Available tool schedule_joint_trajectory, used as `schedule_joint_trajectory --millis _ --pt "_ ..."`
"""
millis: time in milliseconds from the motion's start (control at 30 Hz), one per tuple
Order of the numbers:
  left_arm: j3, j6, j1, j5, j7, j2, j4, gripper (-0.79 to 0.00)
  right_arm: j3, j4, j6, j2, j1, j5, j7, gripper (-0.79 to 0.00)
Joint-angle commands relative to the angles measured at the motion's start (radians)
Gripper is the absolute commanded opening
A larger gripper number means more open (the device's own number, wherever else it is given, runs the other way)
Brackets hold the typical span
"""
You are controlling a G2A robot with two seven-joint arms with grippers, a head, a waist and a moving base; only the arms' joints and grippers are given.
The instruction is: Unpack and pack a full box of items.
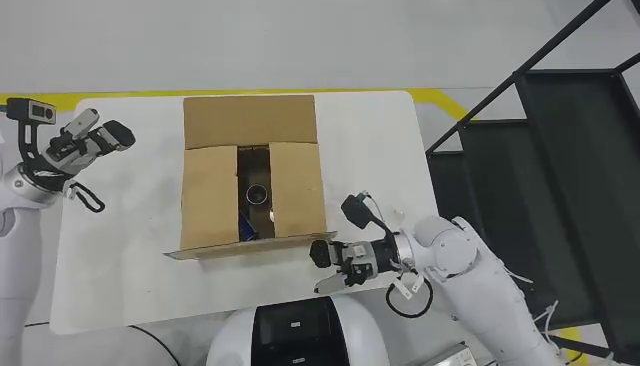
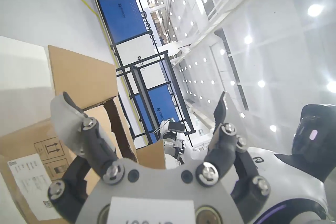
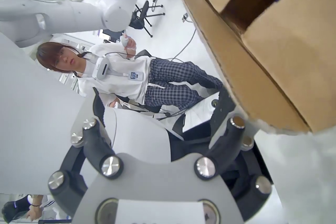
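Box [image 1: 209,196] sits central on the table [image 1: 120,266], probably heavyish (supposedly full), with bendy flaps [image 1: 296,191], so I'd pinch a flap edge. Left gripper [image 1: 118,136] over the table's left edge, right gripper [image 1: 320,269] near its front edge, both spread wide, empty.

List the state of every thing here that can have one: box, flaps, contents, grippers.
Box: upright on the table, partly open.
Far flap: folded back, open.
Side flaps: folded in flat, a gap between them.
Near flap: folded outward.
Can: inside the box, seen through the gap.
Left gripper: open, empty.
Right gripper: open, empty, at the near flap.
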Motion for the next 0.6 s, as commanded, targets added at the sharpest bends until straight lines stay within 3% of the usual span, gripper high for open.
schedule_joint_trajectory --millis 0,267,567 --pt "0.011 0.003 -0.009 0.014 0.006 -0.001 0.016 0.000 -0.010 0.019 -0.010 0.007 0.025 0.007 -0.010 0.000" --pt "0.050 -0.014 -0.082 0.077 0.027 -0.006 0.114 0.000 -0.087 0.181 -0.060 0.003 0.184 0.016 -0.079 0.000" --pt "0.172 -0.159 -0.267 0.305 0.119 -0.030 0.332 0.000 -0.170 0.226 0.011 -0.011 0.282 -0.085 -0.140 0.000"
